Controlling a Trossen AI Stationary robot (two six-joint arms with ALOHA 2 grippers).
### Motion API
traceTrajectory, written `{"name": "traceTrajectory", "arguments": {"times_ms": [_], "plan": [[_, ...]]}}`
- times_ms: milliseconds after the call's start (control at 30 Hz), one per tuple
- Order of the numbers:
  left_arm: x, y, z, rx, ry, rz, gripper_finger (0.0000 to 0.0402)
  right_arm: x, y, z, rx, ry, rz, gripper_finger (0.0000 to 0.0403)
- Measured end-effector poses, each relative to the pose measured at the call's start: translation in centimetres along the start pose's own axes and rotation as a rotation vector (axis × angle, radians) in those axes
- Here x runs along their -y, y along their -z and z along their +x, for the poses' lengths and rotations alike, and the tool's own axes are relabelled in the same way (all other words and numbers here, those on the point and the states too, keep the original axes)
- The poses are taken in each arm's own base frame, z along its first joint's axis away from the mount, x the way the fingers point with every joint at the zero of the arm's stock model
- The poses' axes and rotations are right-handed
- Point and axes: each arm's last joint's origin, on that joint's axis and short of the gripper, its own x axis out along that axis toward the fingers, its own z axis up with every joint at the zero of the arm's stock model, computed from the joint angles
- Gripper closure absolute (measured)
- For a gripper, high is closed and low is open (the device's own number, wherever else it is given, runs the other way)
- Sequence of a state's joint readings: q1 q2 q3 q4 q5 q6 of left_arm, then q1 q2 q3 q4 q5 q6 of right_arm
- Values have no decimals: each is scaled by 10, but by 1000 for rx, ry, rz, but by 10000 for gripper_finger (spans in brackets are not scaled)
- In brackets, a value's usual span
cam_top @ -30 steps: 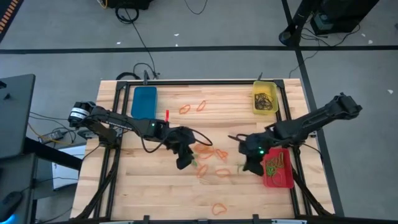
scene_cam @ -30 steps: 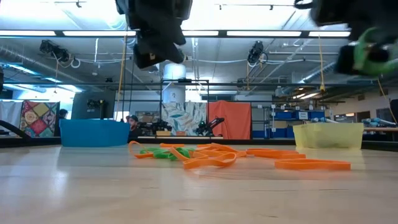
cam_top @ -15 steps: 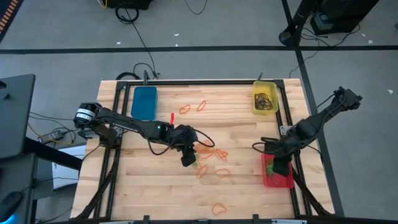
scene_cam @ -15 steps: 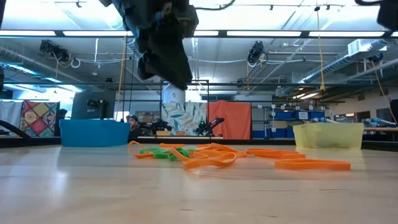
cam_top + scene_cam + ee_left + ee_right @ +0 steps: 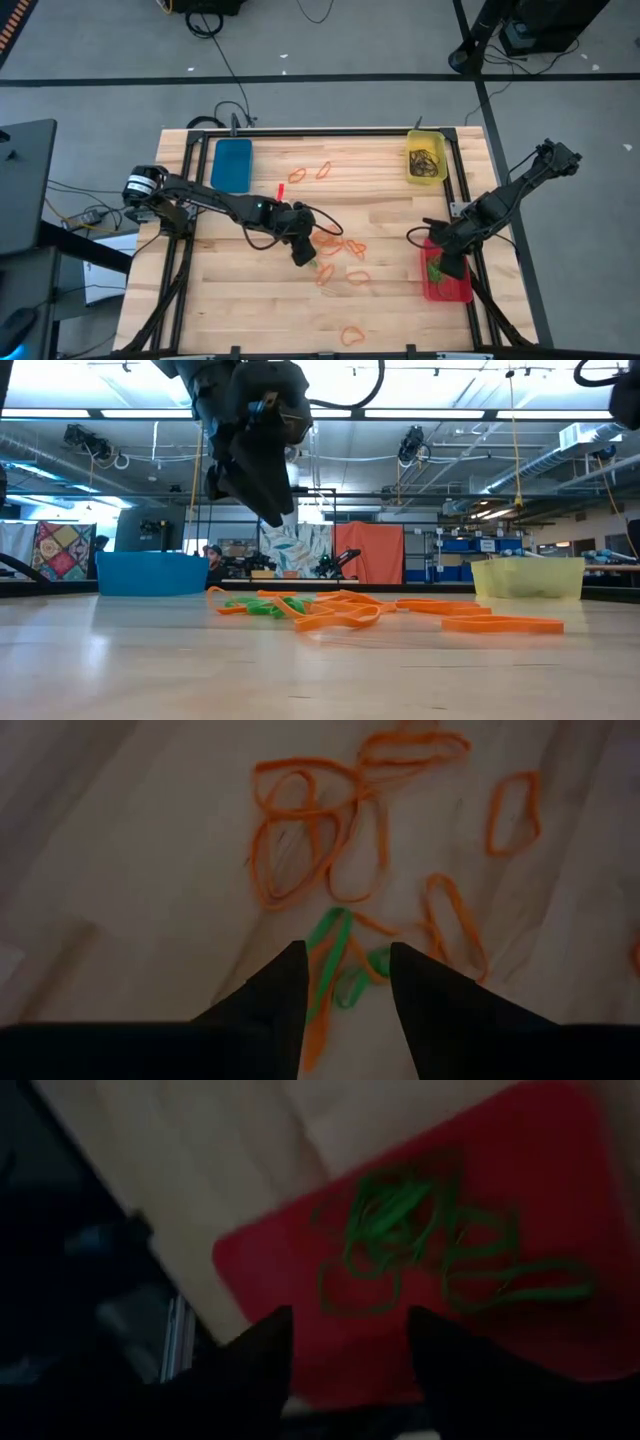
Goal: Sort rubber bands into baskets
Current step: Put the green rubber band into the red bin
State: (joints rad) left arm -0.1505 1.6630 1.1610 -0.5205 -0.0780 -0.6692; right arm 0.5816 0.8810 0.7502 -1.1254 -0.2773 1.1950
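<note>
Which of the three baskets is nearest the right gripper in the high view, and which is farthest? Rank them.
From the right gripper, over the table's right edge:
1. Red basket, directly under it.
2. Yellow basket, far right corner.
3. Blue basket, far left, across the table.

Left end effector (image 5: 304, 254) and right end effector (image 5: 447, 263) both hang with fingers parted.

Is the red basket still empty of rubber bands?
No, the right wrist view shows several green rubber bands lying inside the red basket.
</note>
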Motion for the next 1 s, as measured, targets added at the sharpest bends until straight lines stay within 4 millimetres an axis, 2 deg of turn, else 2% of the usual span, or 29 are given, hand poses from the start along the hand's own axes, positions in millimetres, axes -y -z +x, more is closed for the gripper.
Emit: {"name": "traceTrajectory", "arguments": {"times_ms": [133,333,467,633,833,1000], "plan": [[-2,1,0,-7,-23,52,254,1,-5,-1,121,33,55,160],[-12,12,8,-57,-70,98,254,-2,-14,-3,258,13,96,158],[-22,27,20,-84,-76,99,254,-6,-16,-3,276,-37,86,163],[-27,37,33,-39,-1,57,255,-7,-16,-3,270,-46,83,166],[-32,45,41,-7,15,6,255,-7,-16,-3,244,-57,88,166],[-31,52,43,30,-24,67,255,-9,-16,-3,223,-89,101,166]]}}
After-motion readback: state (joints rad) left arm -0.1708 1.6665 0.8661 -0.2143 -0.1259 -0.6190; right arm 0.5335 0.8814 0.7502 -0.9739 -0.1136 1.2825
